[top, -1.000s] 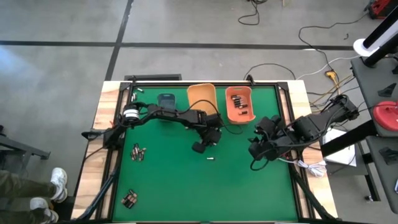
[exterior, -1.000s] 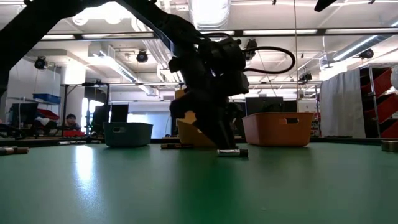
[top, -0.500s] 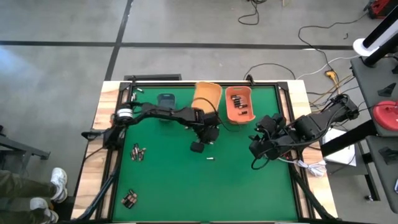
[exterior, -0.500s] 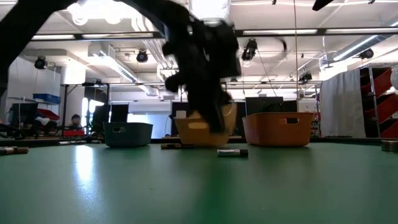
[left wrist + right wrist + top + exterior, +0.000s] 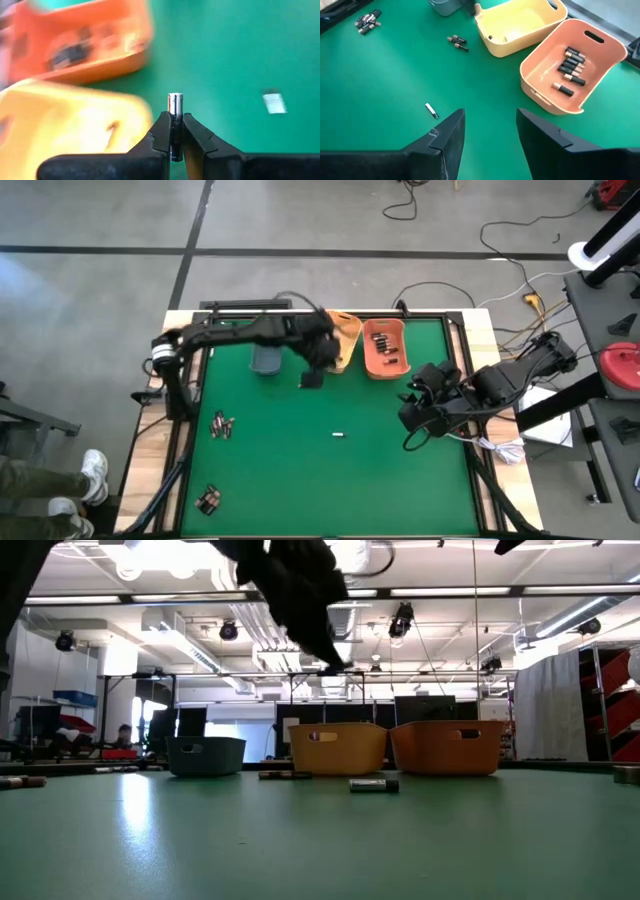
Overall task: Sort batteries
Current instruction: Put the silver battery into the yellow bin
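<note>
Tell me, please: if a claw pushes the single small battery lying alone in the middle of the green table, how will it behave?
The lone battery is a tiny cylinder lying on its side, so it would probably roll. The green table around it looks flat and smooth, so it might travel far. It seems stiff and light.

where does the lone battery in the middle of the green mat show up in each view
High view: the lone battery lies mid-mat, below the bins.
Low view: it lies on the mat in front of the gap between the yellow bin and orange bin.
Left wrist view: pale blur on the mat, at the right.
Right wrist view: at lower left.
Shared landmark: the orange bin.
</note>
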You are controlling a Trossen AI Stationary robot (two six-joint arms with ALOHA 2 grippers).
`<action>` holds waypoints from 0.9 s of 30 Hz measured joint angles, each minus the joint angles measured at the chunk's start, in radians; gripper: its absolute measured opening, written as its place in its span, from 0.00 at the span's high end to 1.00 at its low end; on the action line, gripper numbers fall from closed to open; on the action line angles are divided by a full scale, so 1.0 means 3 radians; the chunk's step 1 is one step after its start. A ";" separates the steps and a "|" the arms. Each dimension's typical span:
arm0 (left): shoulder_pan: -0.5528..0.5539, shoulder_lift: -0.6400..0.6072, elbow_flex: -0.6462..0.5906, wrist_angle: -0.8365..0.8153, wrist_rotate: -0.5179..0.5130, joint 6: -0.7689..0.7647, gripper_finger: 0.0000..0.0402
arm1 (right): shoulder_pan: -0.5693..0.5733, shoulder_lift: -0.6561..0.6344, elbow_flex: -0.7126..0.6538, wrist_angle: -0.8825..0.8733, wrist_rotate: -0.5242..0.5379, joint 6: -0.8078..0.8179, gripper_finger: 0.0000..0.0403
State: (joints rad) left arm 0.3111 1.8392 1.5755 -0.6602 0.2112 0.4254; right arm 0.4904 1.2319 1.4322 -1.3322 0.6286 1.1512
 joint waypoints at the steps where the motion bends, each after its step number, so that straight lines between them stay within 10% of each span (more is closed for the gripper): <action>1: 0.0110 0.0019 -0.0001 0.0045 -0.0020 -0.0001 0.98 | 0.0000 0.0009 0.0000 0.0046 0.0002 0.0000 0.58; 15: 0.0620 0.0761 0.0068 0.0339 -0.0631 -0.0078 0.76 | 0.0000 0.0252 0.0000 0.0426 -0.0090 0.0142 0.56; 27: 0.0723 0.1645 0.1560 -0.1129 -0.0475 -0.0275 0.60 | 0.0000 0.0220 0.0105 0.0496 -0.0115 0.0200 0.61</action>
State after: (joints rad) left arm 0.5281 2.3328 2.0436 -0.9988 0.0687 0.3429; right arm 0.4904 1.2980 1.4637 -1.1834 0.5941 1.2111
